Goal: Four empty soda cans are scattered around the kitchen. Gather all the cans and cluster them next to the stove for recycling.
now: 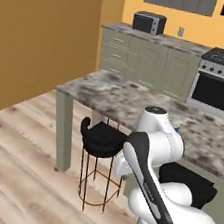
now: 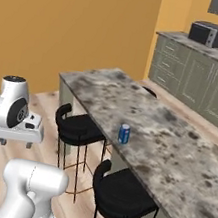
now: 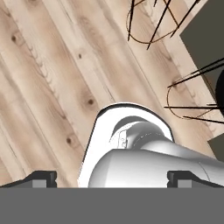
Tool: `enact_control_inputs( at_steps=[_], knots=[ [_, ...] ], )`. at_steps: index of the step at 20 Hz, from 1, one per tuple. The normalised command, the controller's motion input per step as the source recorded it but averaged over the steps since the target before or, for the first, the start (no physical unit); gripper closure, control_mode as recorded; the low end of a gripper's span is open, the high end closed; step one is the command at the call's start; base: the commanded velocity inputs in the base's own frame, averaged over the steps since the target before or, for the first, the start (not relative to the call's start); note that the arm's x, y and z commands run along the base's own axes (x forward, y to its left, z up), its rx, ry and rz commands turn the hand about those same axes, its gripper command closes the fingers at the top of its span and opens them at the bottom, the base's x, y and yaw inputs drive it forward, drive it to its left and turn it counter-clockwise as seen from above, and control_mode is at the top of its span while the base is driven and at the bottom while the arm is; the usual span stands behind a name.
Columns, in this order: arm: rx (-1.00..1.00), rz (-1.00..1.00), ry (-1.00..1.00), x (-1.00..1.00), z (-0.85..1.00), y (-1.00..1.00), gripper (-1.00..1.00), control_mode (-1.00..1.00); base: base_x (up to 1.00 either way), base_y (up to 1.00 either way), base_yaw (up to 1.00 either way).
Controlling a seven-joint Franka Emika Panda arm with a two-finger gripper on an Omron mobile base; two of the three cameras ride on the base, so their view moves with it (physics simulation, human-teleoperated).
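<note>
A blue soda can (image 2: 123, 133) stands upright on the stone island counter (image 2: 176, 143), near its front edge; a sliver of that can (image 1: 175, 128) peeks out beside my arm in the left base view. The stove (image 1: 223, 74) with its black cooktop and steel front stands against the far wall at the right. My gripper (image 3: 113, 179) points down at the wood plank floor, well away from the can. It is open, with its two dark fingertips (image 3: 41, 178) wide apart and nothing between them.
Black stools (image 2: 77, 126) (image 2: 121, 194) stand tucked along the island's near side, and one stool (image 1: 103, 138) is close to my arm. A black microwave (image 1: 149, 22) sits on the back counter. An orange wall closes the left side.
</note>
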Motion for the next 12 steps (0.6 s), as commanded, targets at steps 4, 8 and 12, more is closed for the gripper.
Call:
enact_control_inputs(
  at_steps=[4, 8, 12],
  knots=[
    [0.00, 0.00, 0.00, 0.00, 0.00, 0.00, -1.00, 1.00, 0.00, 0.62, -0.19],
    [0.00, 0.00, 0.00, 0.00, 0.00, 0.00, -1.00, 1.00, 0.09, 0.55, -0.29],
    [0.00, 0.00, 0.00, 0.00, 0.00, 0.00, -1.00, 1.00, 0.35, 0.32, -0.60]
  ],
)
